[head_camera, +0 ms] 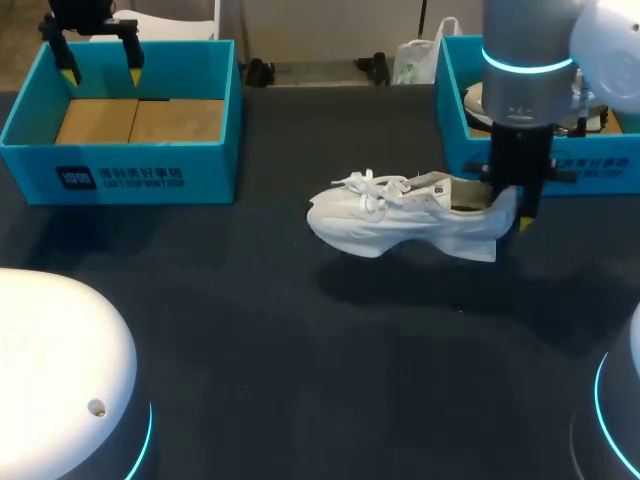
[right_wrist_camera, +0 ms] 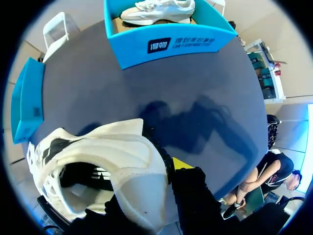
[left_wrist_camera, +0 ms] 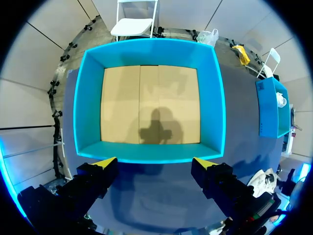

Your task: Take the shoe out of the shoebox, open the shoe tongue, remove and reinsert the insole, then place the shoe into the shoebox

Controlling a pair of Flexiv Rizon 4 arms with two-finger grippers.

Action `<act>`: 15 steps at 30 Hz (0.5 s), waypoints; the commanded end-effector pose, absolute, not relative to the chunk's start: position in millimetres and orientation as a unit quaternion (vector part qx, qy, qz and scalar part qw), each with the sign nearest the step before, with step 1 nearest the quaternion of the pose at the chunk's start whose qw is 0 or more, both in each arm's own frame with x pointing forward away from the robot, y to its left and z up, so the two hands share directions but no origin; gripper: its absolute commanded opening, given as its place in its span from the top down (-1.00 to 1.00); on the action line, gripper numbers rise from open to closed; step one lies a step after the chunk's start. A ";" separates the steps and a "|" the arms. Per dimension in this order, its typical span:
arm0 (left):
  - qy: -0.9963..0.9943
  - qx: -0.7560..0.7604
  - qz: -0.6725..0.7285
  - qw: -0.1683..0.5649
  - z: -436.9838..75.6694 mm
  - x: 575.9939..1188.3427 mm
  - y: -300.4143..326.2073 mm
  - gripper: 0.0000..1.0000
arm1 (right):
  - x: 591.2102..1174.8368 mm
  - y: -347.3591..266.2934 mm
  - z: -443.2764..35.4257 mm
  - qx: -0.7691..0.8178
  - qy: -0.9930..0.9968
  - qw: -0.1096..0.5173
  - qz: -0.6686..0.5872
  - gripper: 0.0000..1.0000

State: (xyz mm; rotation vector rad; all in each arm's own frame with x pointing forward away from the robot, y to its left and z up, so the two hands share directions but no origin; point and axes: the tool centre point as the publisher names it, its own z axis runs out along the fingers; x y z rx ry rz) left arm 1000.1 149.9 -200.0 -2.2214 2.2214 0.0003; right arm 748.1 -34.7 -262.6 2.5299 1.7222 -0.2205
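The right claw [head_camera: 507,210] is clamped on the heel of the white shoe [head_camera: 400,215], one finger inside the collar and one behind. It holds the shoe level, clear of the dark bench [head_camera: 300,350], beside the right shoebox [head_camera: 590,170], where a second shoe [right_wrist_camera: 159,11] lies. Well apart, the left claw [head_camera: 101,62] hangs spread wide, holding nothing, over the left shoebox [head_camera: 120,170].

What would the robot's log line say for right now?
right hand: shut on white shoe, heel end, above table | left hand: open, over empty left shoebox
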 end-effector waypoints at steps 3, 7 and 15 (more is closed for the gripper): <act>0.707 -0.707 0.000 0.000 -200.0 1000.0 149.9 -1.00 | 747.0 -36.2 -261.4 0.824 0.561 0.035 -0.069 1.00; 0.707 -0.707 0.000 0.000 -200.0 1000.0 149.9 -1.00 | 740.8 -22.0 -268.4 0.819 0.569 0.036 -0.068 1.00; 0.707 -0.707 0.000 0.000 -200.0 1000.0 149.9 -1.00 | 708.6 43.0 -308.3 0.782 0.618 0.046 -0.067 1.00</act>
